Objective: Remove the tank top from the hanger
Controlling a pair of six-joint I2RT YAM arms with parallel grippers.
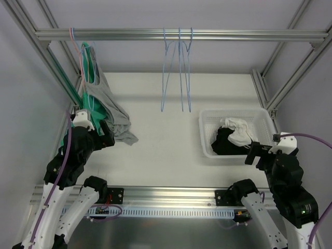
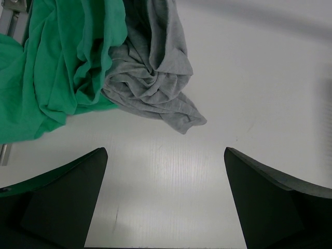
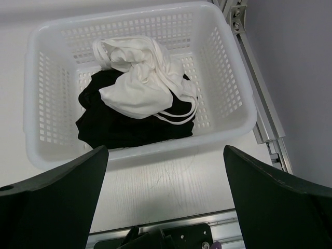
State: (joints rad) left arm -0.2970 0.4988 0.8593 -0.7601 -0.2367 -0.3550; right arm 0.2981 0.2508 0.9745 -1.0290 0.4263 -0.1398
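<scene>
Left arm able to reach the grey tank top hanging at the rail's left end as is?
Probably yes: the open left gripper faces the grey fabric tank top's crumpled hem, nothing between; a green garment crowds one side.

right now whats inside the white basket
In the basket, a crumpled white garment with thin straps lies on top of a black garment. Anything under those two is covered and can't be seen.

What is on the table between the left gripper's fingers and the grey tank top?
Nothing: in the left wrist view only bare table separates the left gripper from the grey tank top.
</scene>
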